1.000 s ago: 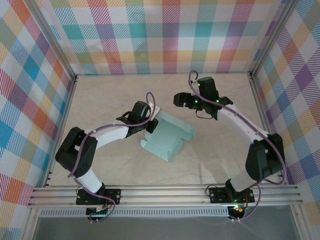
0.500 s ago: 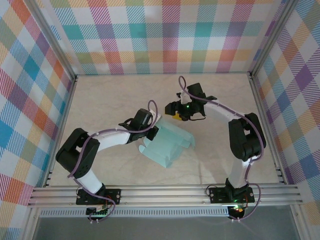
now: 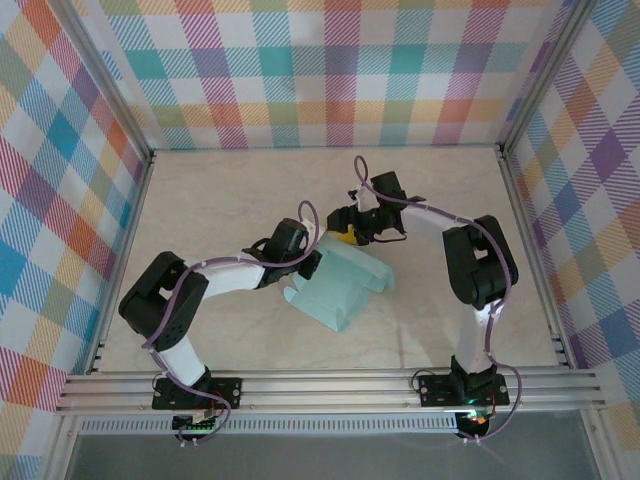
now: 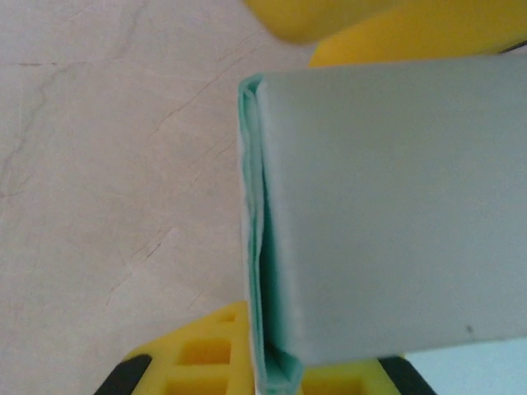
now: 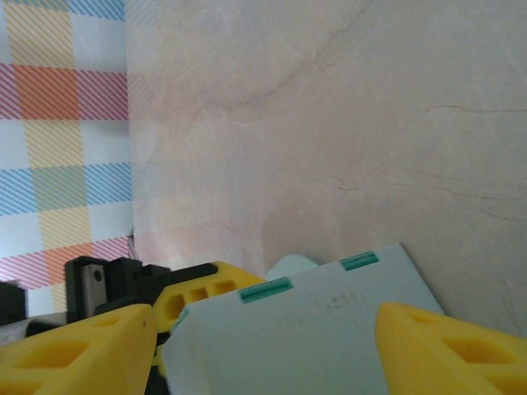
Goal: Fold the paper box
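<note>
The pale mint paper box (image 3: 340, 285) lies part-folded at the middle of the table (image 3: 220, 190). We see the right gripper (image 5: 265, 314) spread wide astride its far edge, gripping nothing. The left gripper (image 3: 308, 258) is at its left edge, nearly shut, with the paper between its fingers.

Pale marbled tabletop (image 3: 220, 200); multicoloured plaid walls (image 3: 320, 70) on three sides; aluminium rail (image 3: 330, 390) along the near edge.

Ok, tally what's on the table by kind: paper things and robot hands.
paper box: 1
robot hands: 2, the left hand and the right hand
total: 3
</note>
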Tool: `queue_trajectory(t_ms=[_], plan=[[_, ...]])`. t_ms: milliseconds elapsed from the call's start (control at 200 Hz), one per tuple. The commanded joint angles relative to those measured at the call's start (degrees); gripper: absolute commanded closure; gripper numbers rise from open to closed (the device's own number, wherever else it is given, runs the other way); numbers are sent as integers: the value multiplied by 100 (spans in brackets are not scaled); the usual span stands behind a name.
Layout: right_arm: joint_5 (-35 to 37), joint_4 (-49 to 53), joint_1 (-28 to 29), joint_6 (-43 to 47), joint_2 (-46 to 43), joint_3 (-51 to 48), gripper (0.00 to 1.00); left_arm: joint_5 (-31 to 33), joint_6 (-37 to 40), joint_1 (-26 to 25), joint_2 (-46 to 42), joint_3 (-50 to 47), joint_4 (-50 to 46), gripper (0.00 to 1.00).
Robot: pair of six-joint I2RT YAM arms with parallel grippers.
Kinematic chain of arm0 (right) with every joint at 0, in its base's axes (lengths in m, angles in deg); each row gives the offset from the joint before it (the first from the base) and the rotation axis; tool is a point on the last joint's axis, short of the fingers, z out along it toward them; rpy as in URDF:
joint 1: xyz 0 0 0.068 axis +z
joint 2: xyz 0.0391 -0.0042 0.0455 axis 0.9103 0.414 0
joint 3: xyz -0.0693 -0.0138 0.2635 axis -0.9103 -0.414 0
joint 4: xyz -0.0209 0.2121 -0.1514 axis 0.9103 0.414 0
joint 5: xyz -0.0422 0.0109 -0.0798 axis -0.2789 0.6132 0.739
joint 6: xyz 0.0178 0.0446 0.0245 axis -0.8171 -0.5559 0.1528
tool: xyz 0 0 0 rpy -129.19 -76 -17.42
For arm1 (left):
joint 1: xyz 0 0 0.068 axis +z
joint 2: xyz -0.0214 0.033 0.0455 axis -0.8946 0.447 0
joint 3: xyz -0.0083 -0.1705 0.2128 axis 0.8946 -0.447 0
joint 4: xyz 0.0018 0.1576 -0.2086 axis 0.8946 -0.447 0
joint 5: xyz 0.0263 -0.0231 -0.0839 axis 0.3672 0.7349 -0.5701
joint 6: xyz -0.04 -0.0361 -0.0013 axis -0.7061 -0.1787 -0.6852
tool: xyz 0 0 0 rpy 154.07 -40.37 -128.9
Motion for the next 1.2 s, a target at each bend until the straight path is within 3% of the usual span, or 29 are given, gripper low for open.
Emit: queue_trajectory(t_ms=[0,245,400,715,980,1195], plan=[[-122,192,79,371,196,-118,30,-93,-131,-77,248,52,-49,90],[176,242,77,626,218,-277,35,-104,-143,-78,336,117,-93,88],[309,340,77,777,199,-307,36,-29,-146,-78,314,50,-8,75],[84,446,-16,977,143,-291,39,44,-220,-69,322,-230,696,62],[-410,836,-45,1219,142,-131,39,267,-470,-69,527,-229,1272,71],[-827,585,-51,896,162,-241,40,252,-723,-69,843,-83,1487,74]])
